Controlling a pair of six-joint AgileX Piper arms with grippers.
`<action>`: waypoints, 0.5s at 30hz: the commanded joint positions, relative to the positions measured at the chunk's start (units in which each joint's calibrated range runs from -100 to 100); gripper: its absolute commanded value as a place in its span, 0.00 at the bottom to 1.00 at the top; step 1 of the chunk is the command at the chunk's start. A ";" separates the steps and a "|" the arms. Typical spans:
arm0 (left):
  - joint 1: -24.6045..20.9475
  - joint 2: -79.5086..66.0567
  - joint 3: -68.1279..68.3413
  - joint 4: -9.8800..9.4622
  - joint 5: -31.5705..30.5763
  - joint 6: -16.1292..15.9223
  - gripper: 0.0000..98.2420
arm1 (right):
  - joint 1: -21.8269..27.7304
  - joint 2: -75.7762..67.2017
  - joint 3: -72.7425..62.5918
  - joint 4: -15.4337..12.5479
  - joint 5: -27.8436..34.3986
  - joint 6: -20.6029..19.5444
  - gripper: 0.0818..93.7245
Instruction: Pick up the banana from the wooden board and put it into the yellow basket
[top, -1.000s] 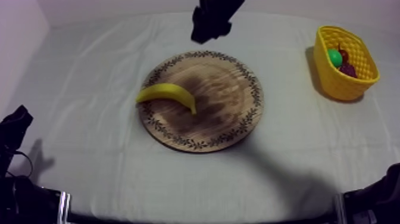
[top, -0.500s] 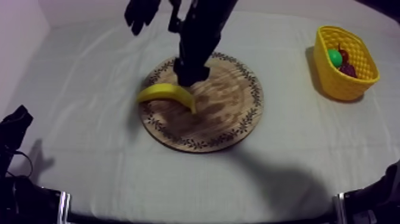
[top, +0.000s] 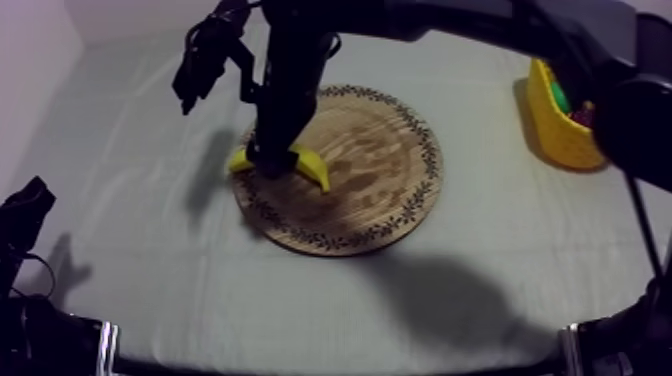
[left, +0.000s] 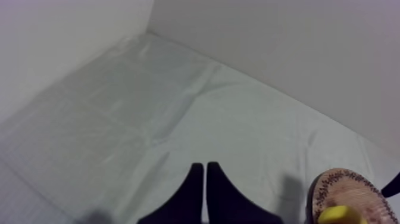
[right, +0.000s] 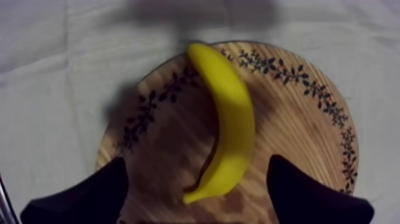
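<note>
Grey-white cloth (top: 150, 260) is spread over the whole table. The right gripper (right: 196, 173) is positioned low over the round wooden board with the patterned rim (right: 297, 131), with its two black fingers spread wide. The curved yellow toy banana (right: 229, 119) is located between and just ahead of those fingers, lying flat on the board; no contact is seen. The grasp is judged not yet made. Closing, lifting and transfer to the yellow lattice basket (top: 555, 135), well apart from this gripper, are left. The left gripper (left: 205, 173) is parked, fingers pressed together on nothing.
</note>
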 joint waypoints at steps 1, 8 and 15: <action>-0.02 0.04 0.00 0.03 0.00 0.02 0.00 | 0.06 3.60 -5.05 0.46 0.52 -0.26 0.87; -0.02 0.04 0.00 0.03 0.00 0.02 0.00 | 0.81 10.22 -11.67 1.87 0.71 -0.92 0.88; -0.02 0.04 0.00 0.03 0.00 0.02 0.00 | 1.25 13.91 -11.25 3.37 -0.35 -1.73 0.86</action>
